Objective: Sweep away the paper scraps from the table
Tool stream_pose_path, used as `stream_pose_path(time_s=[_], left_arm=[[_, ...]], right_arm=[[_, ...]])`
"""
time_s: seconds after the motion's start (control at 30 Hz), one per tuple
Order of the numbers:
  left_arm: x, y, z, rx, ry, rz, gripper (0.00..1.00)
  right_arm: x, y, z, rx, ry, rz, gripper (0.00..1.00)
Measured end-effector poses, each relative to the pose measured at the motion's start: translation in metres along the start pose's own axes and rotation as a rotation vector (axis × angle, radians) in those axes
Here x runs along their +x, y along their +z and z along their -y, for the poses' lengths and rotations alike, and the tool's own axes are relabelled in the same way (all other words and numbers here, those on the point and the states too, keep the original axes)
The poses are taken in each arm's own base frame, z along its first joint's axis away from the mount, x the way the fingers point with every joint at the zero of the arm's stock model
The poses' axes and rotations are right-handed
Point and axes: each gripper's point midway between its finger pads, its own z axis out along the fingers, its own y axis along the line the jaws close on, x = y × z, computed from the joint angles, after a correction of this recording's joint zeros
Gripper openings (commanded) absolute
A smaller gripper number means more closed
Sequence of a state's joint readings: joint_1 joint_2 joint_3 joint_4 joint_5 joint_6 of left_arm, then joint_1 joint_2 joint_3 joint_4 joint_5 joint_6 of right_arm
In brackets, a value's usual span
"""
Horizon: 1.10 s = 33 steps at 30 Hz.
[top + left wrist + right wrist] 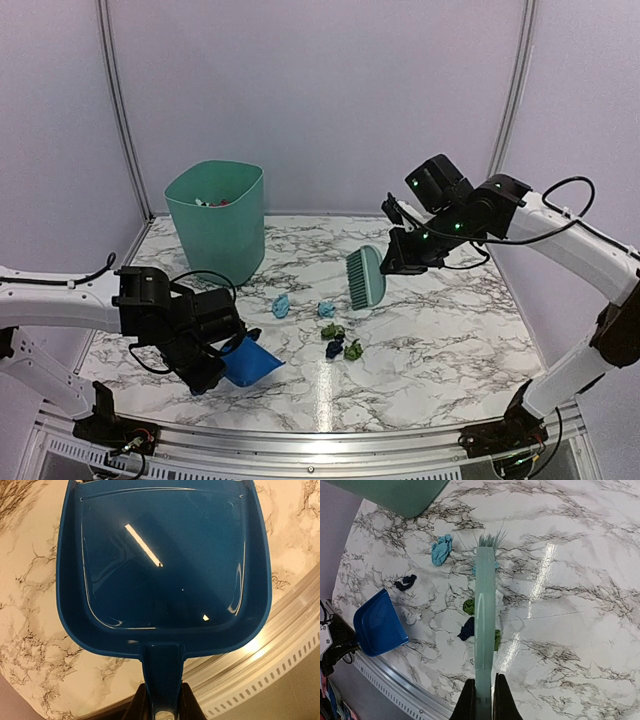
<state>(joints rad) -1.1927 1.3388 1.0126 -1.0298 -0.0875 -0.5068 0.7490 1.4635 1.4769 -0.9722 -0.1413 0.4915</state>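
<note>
Two arms worked over the marble table (450, 340), one tool in each. Nearest, just inside the metal rail (300, 440), the left gripper (162, 705) sat clamped on the handle of a blue dustpan (250, 362), a finger pressed to each side of it. The pan's mouth faced away from the rail, toward mid-table. All the scraps (335, 349) were on the tabletop, none in the pan. A tight cluster lay right of the pan and a little beyond it: one dark wad and two green ones, close together. A small blue piece and a larger light blue wad lay farther out. One more dark wad lay apart, nearer the pan, as seen from the right wrist. Beyond the cluster, the right gripper (482, 700) was closed on the handle of a mint-green brush (365, 277), bristles turned toward the scraps. I could not tell if the bristles touched the table. Farthest back left stood a green bin (215, 220).
</note>
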Motion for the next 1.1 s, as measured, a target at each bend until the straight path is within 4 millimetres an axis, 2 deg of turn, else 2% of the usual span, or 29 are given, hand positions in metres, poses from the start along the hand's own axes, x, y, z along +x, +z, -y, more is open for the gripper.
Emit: stream_pose_path(time_s=[0.17, 0.37, 0.53, 0.7, 0.93, 1.1], left_arm=[[0.0, 0.008, 0.016, -0.005, 0.064, -0.023, 0.0], [-0.022, 0.014, 0.037, 0.022, 0.104, -0.01, 0.0], [-0.04, 0.028, 0.054, 0.03, 0.148, -0.022, 0.0], [-0.051, 0.042, 0.06, 0.029, 0.168, -0.059, 0.0], [-0.08, 0.042, 0.067, 0.076, 0.159, -0.044, 0.0], [-0.091, 0.048, 0.06, 0.095, 0.145, -0.06, 0.0]], right_arm=[[0.008, 0.01, 0.025, 0.125, -0.032, -0.028, 0.0], [0.019, 0.035, 0.055, 0.278, -0.099, -0.13, 0.0], [0.033, 0.054, 0.065, 0.33, -0.159, -0.224, 0.0], [0.043, 0.068, 0.059, 0.336, -0.23, -0.288, 0.0], [0.052, 0.089, 0.033, 0.299, -0.333, -0.344, 0.0], [0.055, 0.098, 0.02, 0.266, -0.381, -0.366, 0.0]])
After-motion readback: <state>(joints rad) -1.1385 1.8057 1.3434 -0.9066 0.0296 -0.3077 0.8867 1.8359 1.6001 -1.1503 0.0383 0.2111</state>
